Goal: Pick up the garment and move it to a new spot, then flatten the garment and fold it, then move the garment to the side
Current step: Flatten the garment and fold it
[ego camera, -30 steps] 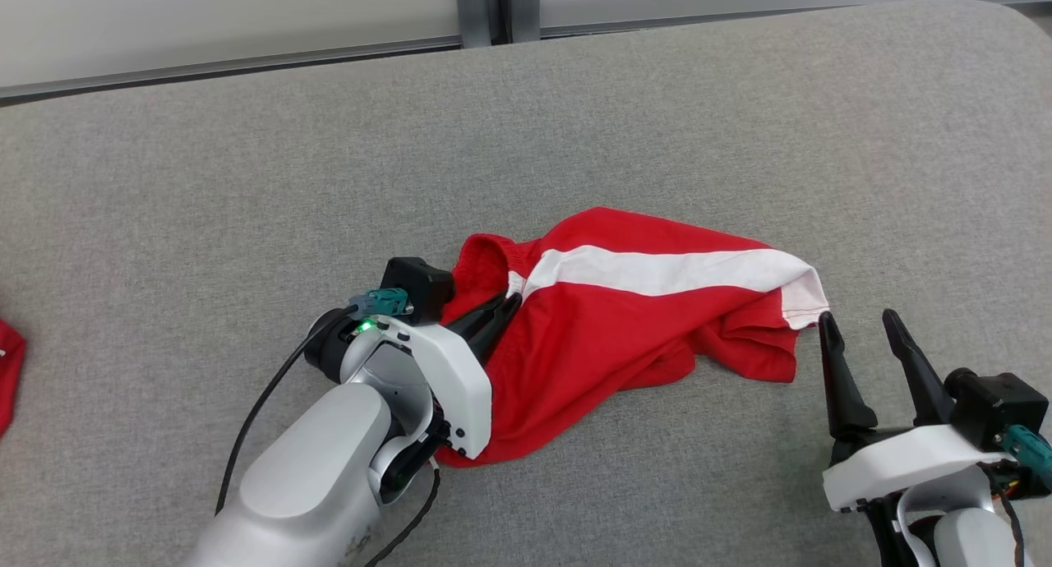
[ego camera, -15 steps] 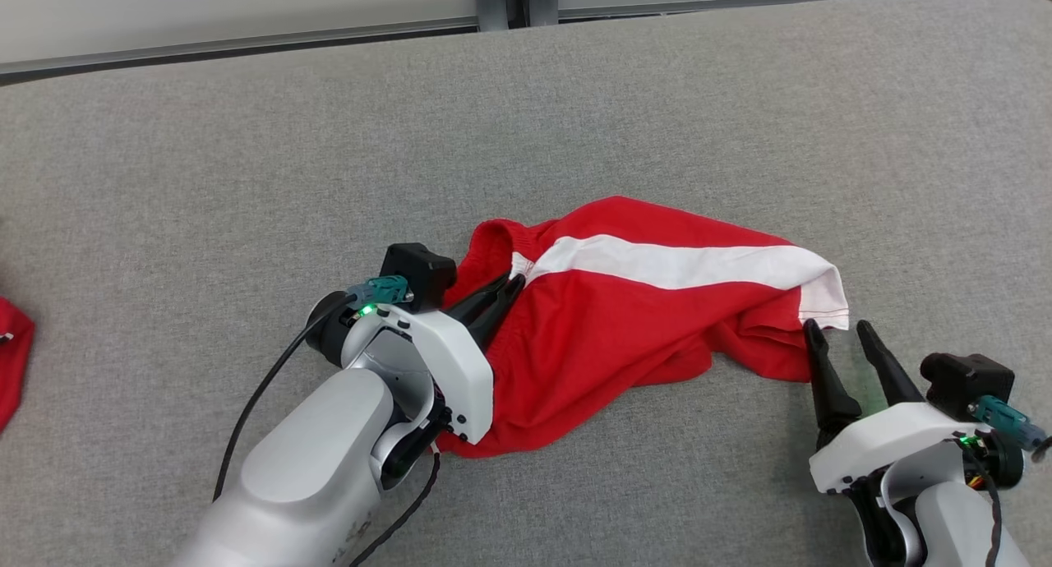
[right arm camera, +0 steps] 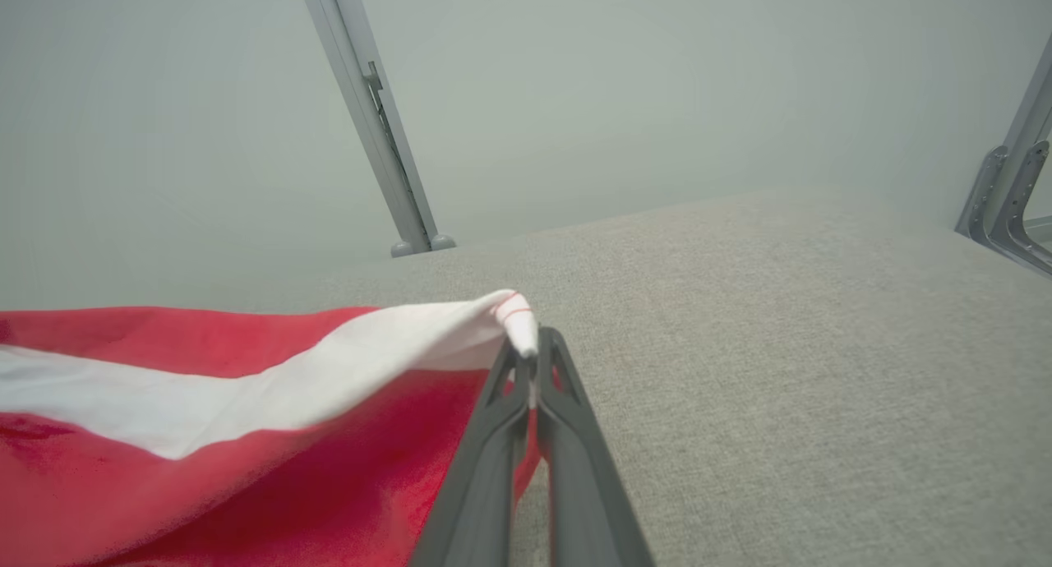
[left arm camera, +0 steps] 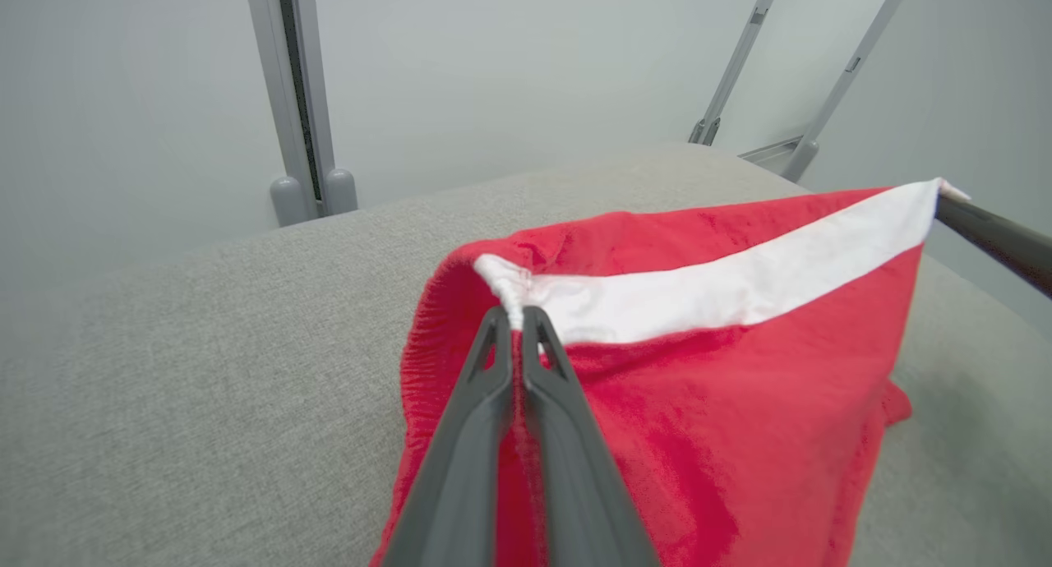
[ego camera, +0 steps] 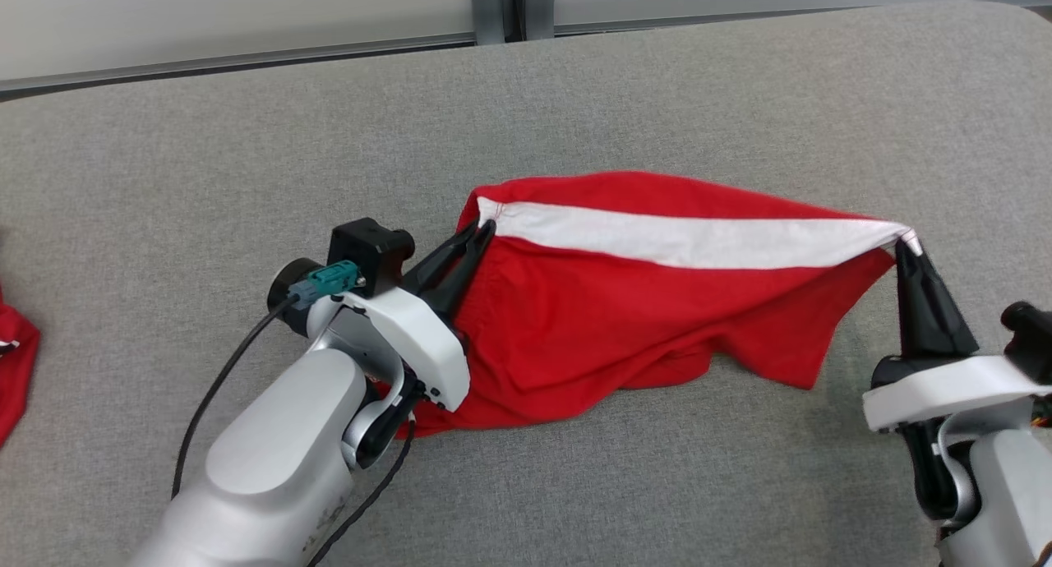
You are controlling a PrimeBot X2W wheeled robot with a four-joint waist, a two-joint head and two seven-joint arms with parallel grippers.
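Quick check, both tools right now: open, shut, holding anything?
Left tool: shut on the shorts at the waistband, by the white stripe.
Right tool: shut on the stripe's far corner.

Garment (ego camera: 625,320) partly behind left arm (ego camera: 279,452); cropped red cloth (ego camera: 12,361), perhaps clothing

Head cam: up high, looks fwd & down on the grey worktop (ego camera: 575,99), mid range, w/ a strip of wall (ego camera: 205,16) along the top. Left wrist cam: low & close, looks along the left tool (left arm camera: 515,314) across the worktop twd the wall & a post (left arm camera: 300,99). Right wrist cam: same low, close setup along the right tool (right arm camera: 532,345), also facing the wall. All 3 share the red-white shorts (ego camera: 625,320) & the worktop. Left wrist cam also catches the right tool's tip at its right edge.
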